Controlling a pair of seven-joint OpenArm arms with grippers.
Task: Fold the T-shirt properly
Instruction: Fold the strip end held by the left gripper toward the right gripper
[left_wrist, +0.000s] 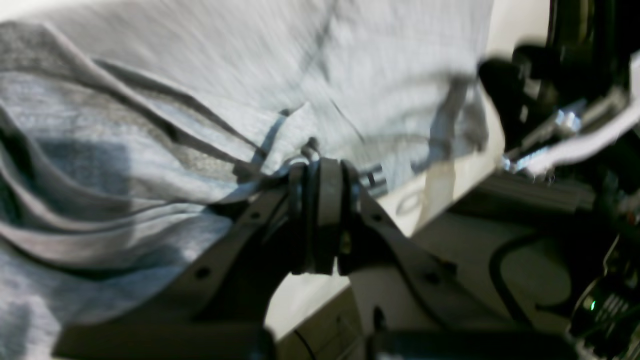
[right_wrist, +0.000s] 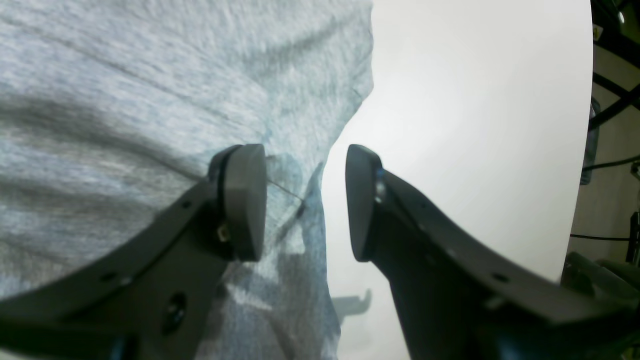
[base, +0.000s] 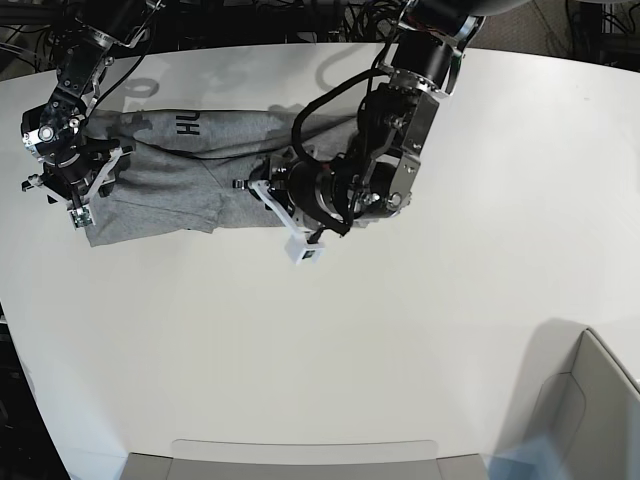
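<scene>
On the white table, toward the far left, we note the T-shirt lying bunched in a long strip, partly folded at best; squaring and the final folds are left. Left claw is pressed together, pinching the shirt's edge; right claw stands spread over the other end, holding nothing. No containers hold anything that we can see.
</scene>
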